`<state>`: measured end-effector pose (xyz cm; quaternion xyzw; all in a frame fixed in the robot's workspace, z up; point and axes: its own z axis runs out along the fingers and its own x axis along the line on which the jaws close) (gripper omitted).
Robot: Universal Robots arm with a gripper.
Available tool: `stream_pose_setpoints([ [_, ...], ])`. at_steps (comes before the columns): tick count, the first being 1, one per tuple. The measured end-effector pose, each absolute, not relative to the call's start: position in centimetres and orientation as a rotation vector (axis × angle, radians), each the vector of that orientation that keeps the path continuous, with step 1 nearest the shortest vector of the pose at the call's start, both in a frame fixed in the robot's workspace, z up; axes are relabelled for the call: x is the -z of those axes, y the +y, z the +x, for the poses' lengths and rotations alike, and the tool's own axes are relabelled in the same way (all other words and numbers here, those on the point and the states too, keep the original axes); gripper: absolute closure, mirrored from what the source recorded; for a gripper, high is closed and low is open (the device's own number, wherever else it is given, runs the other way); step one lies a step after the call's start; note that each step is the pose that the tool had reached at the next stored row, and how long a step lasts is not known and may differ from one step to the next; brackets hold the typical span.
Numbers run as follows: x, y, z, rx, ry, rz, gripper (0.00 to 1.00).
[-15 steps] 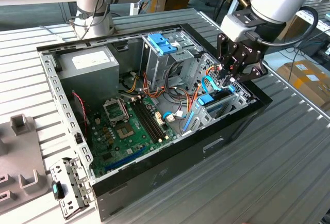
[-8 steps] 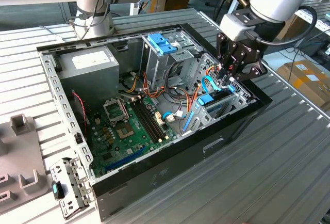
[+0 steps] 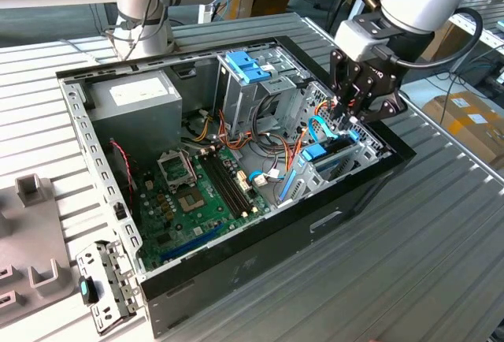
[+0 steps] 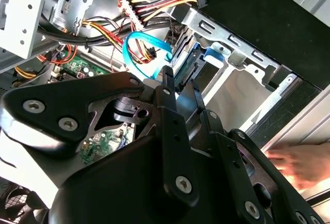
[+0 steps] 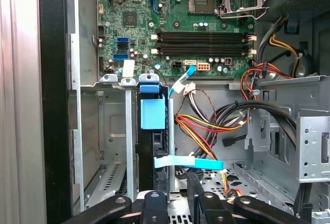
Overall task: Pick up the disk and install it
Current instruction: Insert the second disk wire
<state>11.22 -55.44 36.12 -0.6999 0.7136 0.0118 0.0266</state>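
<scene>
Slatted metal table (image 3: 425, 239) in a lab room, open PC case (image 3: 260, 273) lying on it, side panel off. Gripper (image 3: 352, 120) down inside the drive cage (image 5: 126, 146) at the exterior view's right end of the case. Disk (image 5: 152, 144) on edge in a cage slot, blue end tab toward the motherboard (image 3: 197, 192). Looks mostly in, so prob. the seating stage of the install. State of the gripper: can't tell – spread, pressed together or pinching the disk, unclear.

To do this well, judging from here: keep the disk square to the slot walls, push along the rails only, no twisting. Go slow & light to avoid jamming the rails on the sheet metal. Check both rails engaged before adding force.

In the way: thin blue cable (image 5: 188, 162) crossing the disk's near end, touching or just beside it – easy to snag or pinch. Bundle of red/yellow/black wires (image 5: 206, 126) just beside the slot. Person's hand (image 4: 299, 162) at the case's outer side, near the arm – worth keeping clear of. Elsewhere: tall grey bay w/ blue clip (image 3: 246, 66), power supply (image 3: 130, 98), loose bracket (image 3: 106, 287) on the table, all well apart from the slot.
</scene>
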Motion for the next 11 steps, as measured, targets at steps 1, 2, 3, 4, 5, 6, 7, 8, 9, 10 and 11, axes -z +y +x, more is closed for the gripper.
stream_pose_setpoints([
  [1, -36.11, -55.41, 11.23, -0.036, 2.205, -2.162, 0.71],
  [2, -36.11, -55.38, 11.25, -0.036, 2.205, -2.163, 0.71],
  [3, -36.11, -55.34, 11.27, -0.036, 2.204, -2.163, 0.71],
  [4, -36.12, -55.28, 11.33, -0.036, 2.204, -2.163, 0.71],
  [5, -36.12, -55.23, 11.39, -0.036, 2.203, -2.164, 0.71],
  [6, -36.12, -55.20, 11.45, -0.036, 2.202, -2.165, 0.71],
  [7, -36.11, -55.15, 11.58, -0.037, 2.200, -2.167, 0.71],
  [8, -36.11, -55.14, 11.60, -0.037, 2.199, -2.168, 0.71],
  [9, -36.11, -55.14, 11.60, -0.037, 2.199, -2.168, 0.71],
  [10, -36.12, -55.13, 11.60, -0.037, 2.199, -2.168, 0.71],
  [11, -36.12, -55.13, 11.61, -0.037, 2.199, -2.168, 0.71],
])
